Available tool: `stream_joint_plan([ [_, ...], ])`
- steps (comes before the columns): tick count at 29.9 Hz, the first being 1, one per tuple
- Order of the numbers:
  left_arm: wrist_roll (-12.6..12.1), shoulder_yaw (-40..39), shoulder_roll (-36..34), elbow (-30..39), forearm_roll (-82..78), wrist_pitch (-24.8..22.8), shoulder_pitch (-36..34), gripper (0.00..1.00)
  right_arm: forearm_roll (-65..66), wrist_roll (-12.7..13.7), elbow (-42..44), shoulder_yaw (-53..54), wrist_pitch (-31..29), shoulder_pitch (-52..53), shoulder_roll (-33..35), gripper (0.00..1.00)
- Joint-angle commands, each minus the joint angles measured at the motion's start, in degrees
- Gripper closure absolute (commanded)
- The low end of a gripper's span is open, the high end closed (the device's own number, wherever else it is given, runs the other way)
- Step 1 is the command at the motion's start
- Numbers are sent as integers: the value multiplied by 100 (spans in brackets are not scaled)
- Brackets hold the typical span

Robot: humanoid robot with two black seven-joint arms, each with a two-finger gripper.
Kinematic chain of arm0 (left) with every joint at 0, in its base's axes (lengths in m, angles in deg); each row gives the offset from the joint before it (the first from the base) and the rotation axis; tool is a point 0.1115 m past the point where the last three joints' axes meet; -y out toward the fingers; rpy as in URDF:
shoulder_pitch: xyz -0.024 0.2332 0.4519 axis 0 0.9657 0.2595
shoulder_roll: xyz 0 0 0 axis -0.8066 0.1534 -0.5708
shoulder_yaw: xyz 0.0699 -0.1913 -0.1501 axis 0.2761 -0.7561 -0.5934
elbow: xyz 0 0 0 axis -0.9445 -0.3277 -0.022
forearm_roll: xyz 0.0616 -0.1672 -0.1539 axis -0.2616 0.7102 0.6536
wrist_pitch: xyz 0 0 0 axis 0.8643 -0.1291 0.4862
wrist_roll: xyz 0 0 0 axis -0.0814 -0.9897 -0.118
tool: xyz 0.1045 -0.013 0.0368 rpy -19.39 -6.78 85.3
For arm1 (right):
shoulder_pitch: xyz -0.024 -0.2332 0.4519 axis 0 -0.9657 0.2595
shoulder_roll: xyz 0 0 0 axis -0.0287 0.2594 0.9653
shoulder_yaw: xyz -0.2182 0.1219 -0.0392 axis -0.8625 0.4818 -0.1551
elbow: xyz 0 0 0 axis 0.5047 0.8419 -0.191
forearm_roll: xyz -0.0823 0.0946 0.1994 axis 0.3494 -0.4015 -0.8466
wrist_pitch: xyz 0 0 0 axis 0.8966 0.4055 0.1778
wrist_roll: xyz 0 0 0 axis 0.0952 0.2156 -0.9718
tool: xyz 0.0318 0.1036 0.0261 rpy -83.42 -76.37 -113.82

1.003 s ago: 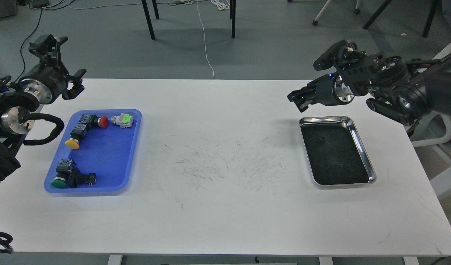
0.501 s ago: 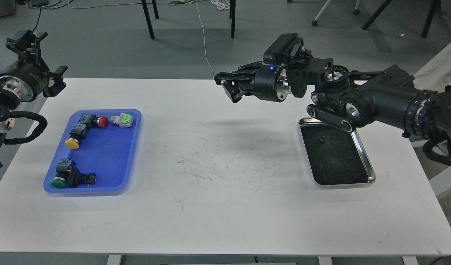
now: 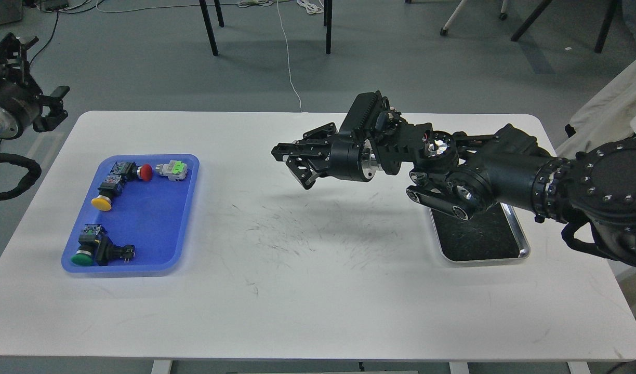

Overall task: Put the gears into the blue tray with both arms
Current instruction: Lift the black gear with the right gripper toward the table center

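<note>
Two trays on the white counter (image 3: pixel 307 291): one blue tray (image 3: pixel 146 223) at the left, one steel tray (image 3: pixel 520 244) at the right, well apart. In the blue tray, four push-button switches: a red-capped one (image 3: pixel 136 171) and a grey one with a green top (image 3: pixel 172 169) along the far rim, a yellow-capped one (image 3: pixel 106 193) just below the red, and a green-capped one (image 3: pixel 92 250) near the front left corner. No gear can be made out in the blue tray among the switches, and the steel tray's dark floor is empty where the right arm (image 3: pixel 494 176) doesn't cover it, so the gears can't be located here.

Two arms in play. The right arm reaches across from the right edge, its elbow over the steel tray. The right end effector (image 3: pixel 291 165) hangs above the middle of the counter, pointing left toward the blue tray, fingers closed; whether anything tiny sits between them is too small to tell. It touches nothing on the counter; its shadow lies below it.

The left end effector (image 3: pixel 32 72) sits up at the far left edge, off the counter's corner, clear of the blue tray; its fingers are dark and spread wide open.
</note>
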Motion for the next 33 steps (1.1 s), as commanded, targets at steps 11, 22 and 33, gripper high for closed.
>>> stream_joint_plan([
  [11, -27, 0, -284, 413, -2, 152, 0, 1, 1010, 0, -60, 1, 249, -603, 0, 99],
  [22, -63, 131, -600, 879, -2, 381, 0, 1, 1687, 0, -182, 1, 416, -867, 0, 99],
  [33, -71, 149, -916, 1266, -2, 504, 70, 1, 1933, 0, -165, 1, 372, -1051, 0, 99],
])
